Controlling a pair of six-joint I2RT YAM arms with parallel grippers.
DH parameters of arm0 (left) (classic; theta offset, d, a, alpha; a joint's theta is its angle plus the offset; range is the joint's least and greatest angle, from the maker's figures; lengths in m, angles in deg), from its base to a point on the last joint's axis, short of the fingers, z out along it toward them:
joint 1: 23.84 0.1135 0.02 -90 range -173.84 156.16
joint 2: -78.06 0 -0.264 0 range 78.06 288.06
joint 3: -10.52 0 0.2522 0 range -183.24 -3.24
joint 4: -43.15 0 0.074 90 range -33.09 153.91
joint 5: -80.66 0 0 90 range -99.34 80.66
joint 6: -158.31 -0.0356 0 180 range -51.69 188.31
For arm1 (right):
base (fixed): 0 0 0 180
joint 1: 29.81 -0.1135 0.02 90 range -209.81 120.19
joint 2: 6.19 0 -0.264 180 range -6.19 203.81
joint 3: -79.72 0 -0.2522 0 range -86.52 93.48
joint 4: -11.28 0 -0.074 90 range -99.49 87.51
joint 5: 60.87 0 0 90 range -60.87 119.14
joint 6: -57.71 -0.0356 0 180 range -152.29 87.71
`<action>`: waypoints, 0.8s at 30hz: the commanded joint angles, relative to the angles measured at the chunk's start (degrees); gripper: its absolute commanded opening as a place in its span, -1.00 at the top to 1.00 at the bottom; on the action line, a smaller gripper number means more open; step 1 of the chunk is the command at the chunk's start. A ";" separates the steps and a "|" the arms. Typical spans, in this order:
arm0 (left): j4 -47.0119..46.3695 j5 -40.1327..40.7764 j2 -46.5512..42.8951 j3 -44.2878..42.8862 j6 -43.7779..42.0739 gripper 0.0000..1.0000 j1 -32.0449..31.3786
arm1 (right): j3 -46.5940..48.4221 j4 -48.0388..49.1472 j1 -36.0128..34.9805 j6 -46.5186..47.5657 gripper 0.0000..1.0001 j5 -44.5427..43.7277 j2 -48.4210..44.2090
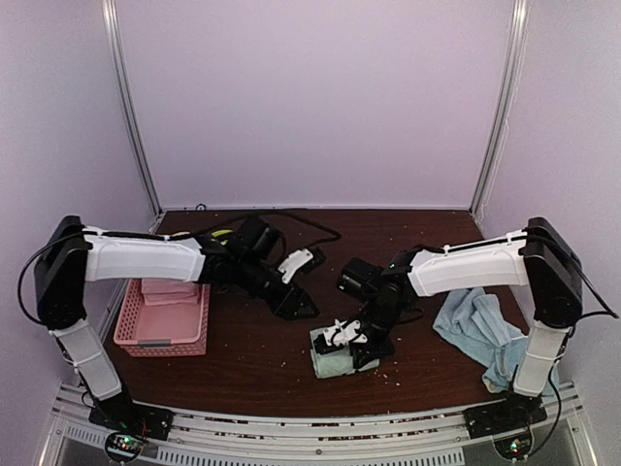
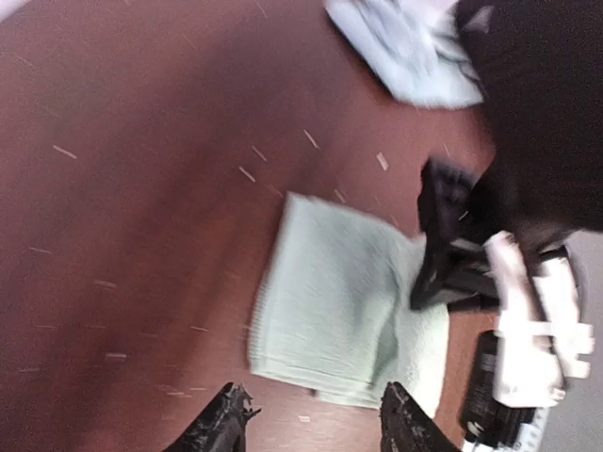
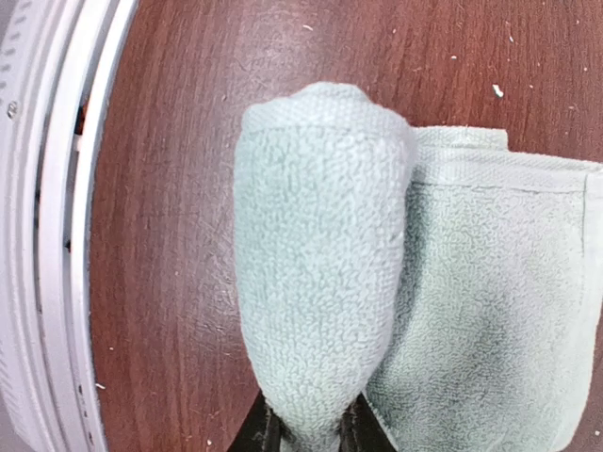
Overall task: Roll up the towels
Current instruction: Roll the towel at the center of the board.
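Note:
A mint green towel [image 1: 330, 367] lies near the table's front edge, partly rolled. My right gripper [image 1: 356, 348] stands on it, and in the right wrist view it [image 3: 306, 435] is shut on the towel's rolled-up fold [image 3: 320, 254], with the flat part [image 3: 490, 301] beside it. My left gripper [image 1: 296, 306] hovers behind the towel, apart from it. In the left wrist view it [image 2: 311, 394] is open and holds nothing, with the mint towel [image 2: 325, 311] just beyond its fingertips [image 2: 229, 414]. A light blue towel [image 1: 480, 330] lies crumpled at the right.
A pink latticed basket [image 1: 160, 342] stands at the left with pink cloth [image 1: 167, 289] in it. A black cable [image 1: 301, 218] runs along the back of the table. White crumbs are scattered on the brown tabletop [image 1: 252, 359]. A metal rail [image 3: 38, 235] borders the near edge.

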 commanded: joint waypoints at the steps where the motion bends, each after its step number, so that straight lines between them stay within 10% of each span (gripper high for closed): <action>1: -14.41 15.34 -12.79 7.54 0.54 0.02 0.86 | 5.60 -15.62 5.46 0.46 0.83 10.41 10.12; 8: -15.43 21.65 -23.22 12.02 -15.33 -0.10 -7.51 | 25.32 -32.00 12.20 1.65 0.83 17.86 29.42; 13: -0.23 34.74 -10.59 1.52 -30.13 -0.08 -20.08 | 31.37 -34.45 13.34 0.97 0.81 17.79 34.75; 24: 2.70 36.05 7.91 -7.27 -32.68 -0.08 -21.06 | 31.67 -34.31 13.39 0.16 0.74 17.43 34.47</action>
